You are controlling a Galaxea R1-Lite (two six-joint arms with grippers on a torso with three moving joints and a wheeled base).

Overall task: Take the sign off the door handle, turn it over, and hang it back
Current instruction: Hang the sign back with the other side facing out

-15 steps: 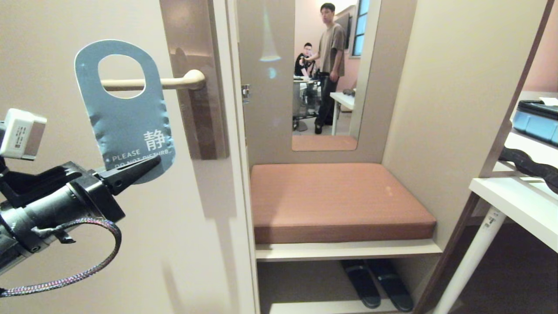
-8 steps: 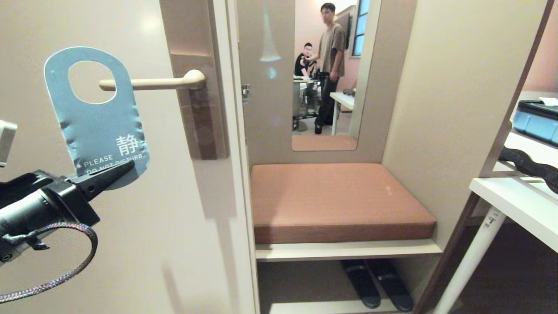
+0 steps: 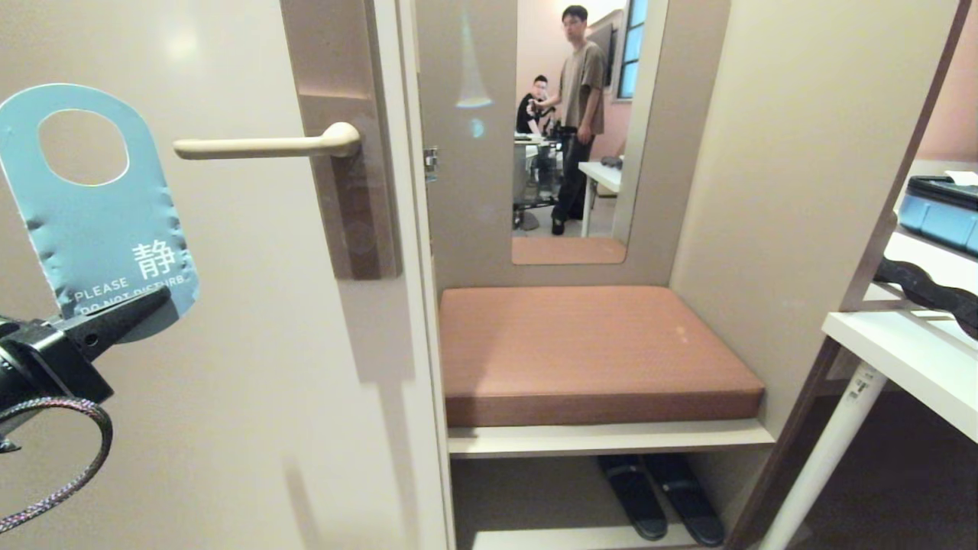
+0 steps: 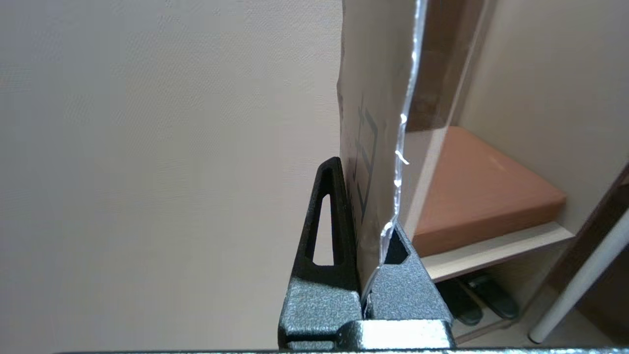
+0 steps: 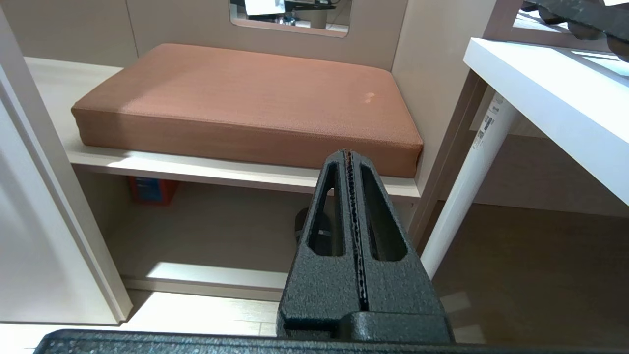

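- My left gripper [image 3: 134, 309] pinches the sign [image 3: 95, 206] by its bottom edge, upright, blue face showing.
- It hangs clear left of the door handle [image 3: 260, 145] (right gripper [image 5: 350, 162] shut, empty).

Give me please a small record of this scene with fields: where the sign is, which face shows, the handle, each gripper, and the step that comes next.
sign: off the handle, held upright to its left
face shown: blue, white "PLEASE DO NOT DISTURB"
door handle: bare, level
left gripper: shut on the sign's lower edge
right gripper: shut, holding nothing, parked in front of the cushion
next step: probably turn the sign over, then hang it back
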